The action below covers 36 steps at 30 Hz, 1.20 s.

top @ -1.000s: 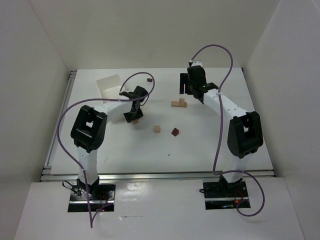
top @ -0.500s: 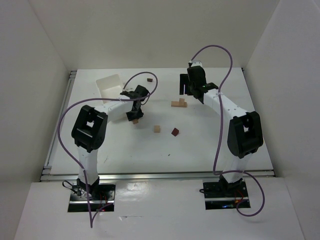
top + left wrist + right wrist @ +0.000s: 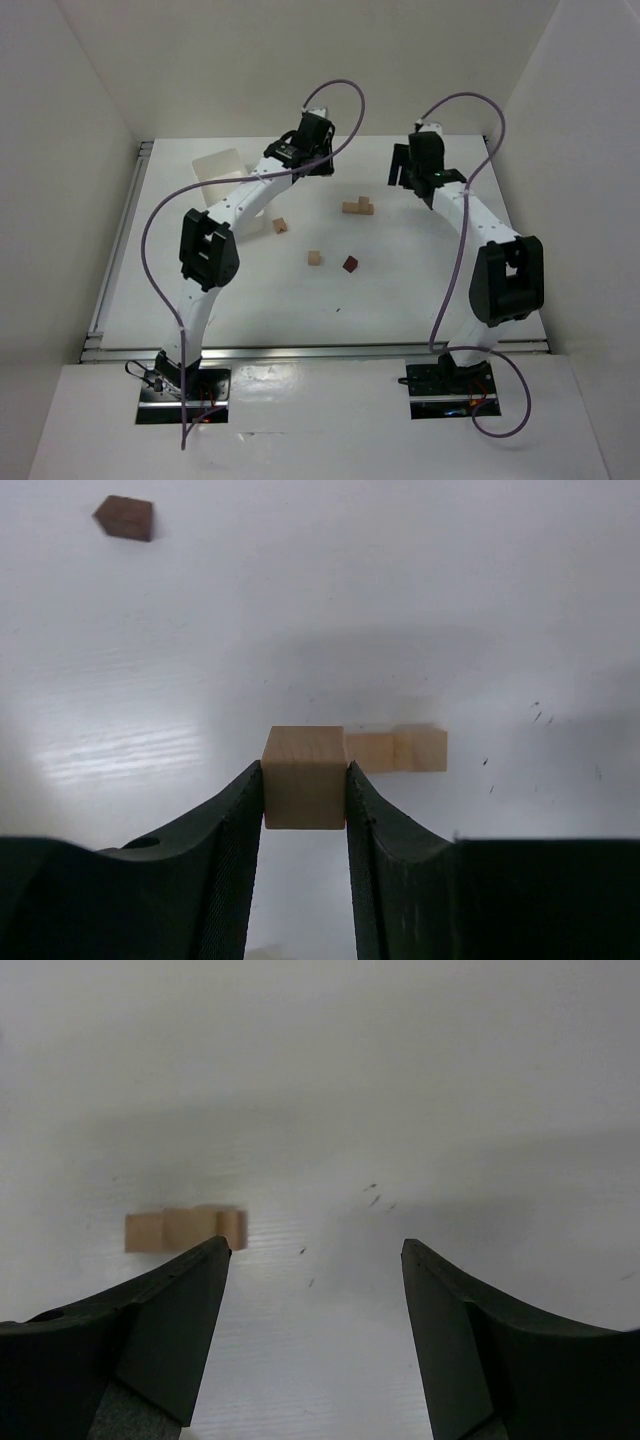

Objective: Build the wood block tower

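Observation:
The wood block tower [image 3: 357, 207] is a low cluster of tan blocks at the table's middle back. It also shows in the left wrist view as tan blocks [image 3: 397, 750] and in the right wrist view [image 3: 185, 1230]. My left gripper [image 3: 305, 772] is shut on a tan cube [image 3: 305, 780], held just in front of that cluster. From above, the left gripper [image 3: 312, 163] hangs left of the tower and the held cube is hidden. My right gripper [image 3: 315, 1250] is open over bare table; from above the right gripper [image 3: 402, 175] sits right of the tower.
Loose wood blocks lie nearer the arms: a tan cube [image 3: 281, 225], another tan cube [image 3: 314, 258] and a maroon piece [image 3: 350, 264]. A maroon piece [image 3: 124, 517] shows far left in the left wrist view. A white tray [image 3: 215, 165] stands at the back left.
The left arm has swung from the table's left middle toward the back centre. A tan cube lies uncovered where it hovered. The right gripper has shifted a little to the right.

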{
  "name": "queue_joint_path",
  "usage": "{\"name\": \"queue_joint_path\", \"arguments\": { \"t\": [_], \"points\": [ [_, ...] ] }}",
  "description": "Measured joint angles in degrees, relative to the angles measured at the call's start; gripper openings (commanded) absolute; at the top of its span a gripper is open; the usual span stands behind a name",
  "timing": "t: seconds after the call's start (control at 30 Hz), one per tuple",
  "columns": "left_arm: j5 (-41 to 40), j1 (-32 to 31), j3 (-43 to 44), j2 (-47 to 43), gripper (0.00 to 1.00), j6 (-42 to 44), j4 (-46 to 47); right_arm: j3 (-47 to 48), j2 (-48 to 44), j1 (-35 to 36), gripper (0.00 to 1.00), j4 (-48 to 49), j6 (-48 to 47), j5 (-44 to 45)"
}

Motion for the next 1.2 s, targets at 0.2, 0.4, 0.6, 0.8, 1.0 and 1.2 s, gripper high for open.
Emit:
{"name": "queue_joint_path", "arguments": {
  "t": [0.2, 0.4, 0.6, 0.8, 1.0, 1.2],
  "points": [
    [5.68, 0.15, 5.44, 8.90, 0.08, 0.63, -0.13, -0.87, -3.54, -7.41, 0.78, -0.20, 2.45, 0.26],
    [9.22, -1.09, 7.72, 13.49, 0.08, 1.29, -0.17, -1.01, -3.61, -7.76, 0.78, -1.09, 3.06, -1.05],
    [11.52, -2.32, 9.03, 13.92, 0.08, 1.18, 1.27, -1.01, -2.73, -7.74, 0.78, -1.57, 3.21, -2.29],
    [11.85, -2.43, 9.86, 14.34, 0.08, 0.28, 3.04, -1.01, -0.48, -7.74, 0.78, -2.91, 3.21, -2.78],
    [11.78, -2.47, 10.03, 16.79, 0.08, -0.52, 3.48, -0.98, -0.13, -7.74, 0.78, -3.52, 3.21, -2.78],
    [11.76, -2.67, 10.03, 18.14, 0.08, -1.31, 3.43, -1.01, -0.13, -7.74, 0.78, -3.69, 3.21, -2.75]
  ]
}}
